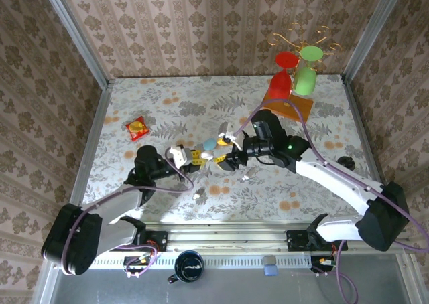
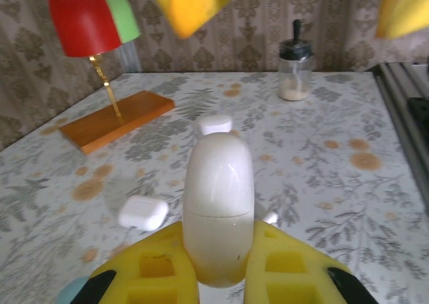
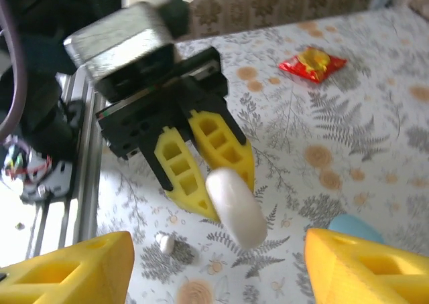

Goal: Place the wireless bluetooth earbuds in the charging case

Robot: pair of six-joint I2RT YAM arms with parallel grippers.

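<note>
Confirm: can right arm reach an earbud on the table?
Probably yes: an earbud lies uncovered on the table and the right gripper is open. The left gripper, shut on the charging case, hangs close by and may crowd it.

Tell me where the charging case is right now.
In the left wrist view the charging case sits centre frame, clamped in the left gripper above the middle of the table, facing the open right gripper.

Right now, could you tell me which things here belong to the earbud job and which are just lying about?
Job: charging case, gripped by the left end effector; two loose earbuds.
Lying about: squarish white case, light-blue case, red snack packet, glass jar, cup stand.
</note>
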